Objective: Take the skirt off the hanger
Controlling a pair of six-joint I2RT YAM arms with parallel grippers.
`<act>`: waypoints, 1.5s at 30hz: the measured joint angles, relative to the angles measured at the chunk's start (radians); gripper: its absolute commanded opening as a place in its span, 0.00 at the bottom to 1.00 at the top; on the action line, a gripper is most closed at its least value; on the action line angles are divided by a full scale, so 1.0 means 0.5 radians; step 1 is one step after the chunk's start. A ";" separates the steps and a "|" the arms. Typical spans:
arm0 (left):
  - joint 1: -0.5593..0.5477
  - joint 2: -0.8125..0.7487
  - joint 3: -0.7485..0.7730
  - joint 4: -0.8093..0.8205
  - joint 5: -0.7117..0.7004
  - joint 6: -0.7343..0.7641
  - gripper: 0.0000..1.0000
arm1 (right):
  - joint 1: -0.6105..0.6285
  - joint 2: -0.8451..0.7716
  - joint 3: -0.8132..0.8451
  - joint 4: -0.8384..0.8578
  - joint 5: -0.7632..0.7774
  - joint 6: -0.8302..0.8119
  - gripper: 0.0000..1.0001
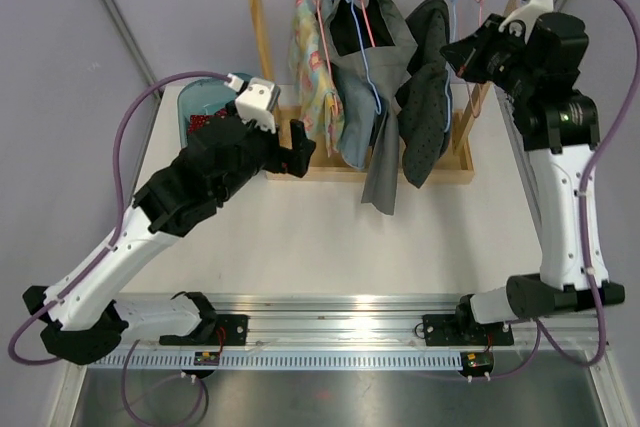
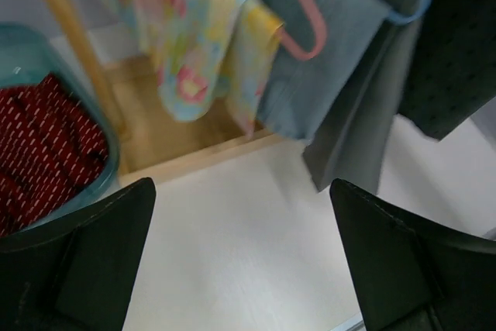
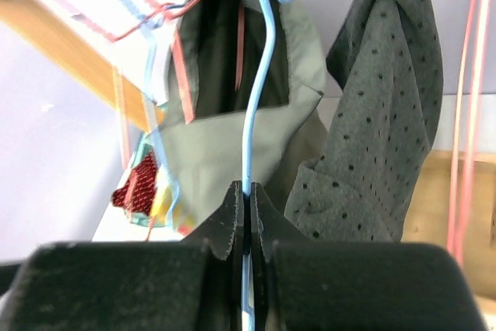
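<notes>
Table (image 1: pixel 300 237) pale, walls (image 1: pixel 60 67) lilac; left end effector (image 2: pixel 242 190) spread, right end effector (image 3: pixel 246 201) pinching blue hanger (image 3: pixel 249 114).

Left gripper (image 2: pixel 240 191) spread wide above table (image 2: pixel 232 246); grey skirt (image 2: pixel 341 91) hangs beside floral garment (image 2: pixel 186 44); teal bin (image 2: pixel 23 52) left.

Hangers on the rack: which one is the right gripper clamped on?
The light blue wire hanger in front of the grey garment: its wire runs straight down into the shut right gripper. The pink hangers hang free.
</notes>
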State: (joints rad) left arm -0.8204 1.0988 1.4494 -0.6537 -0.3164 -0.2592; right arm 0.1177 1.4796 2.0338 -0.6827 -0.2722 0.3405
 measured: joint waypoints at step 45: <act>-0.546 0.909 0.177 1.257 0.983 0.058 0.00 | 0.000 -1.059 -0.374 -0.471 -0.307 0.357 0.00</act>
State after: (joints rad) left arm -1.0935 1.5532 1.5379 -0.0254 0.1749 -0.2302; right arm 0.1177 0.9501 1.8469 -0.9180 -0.4255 0.5190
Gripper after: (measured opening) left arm 0.012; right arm 0.020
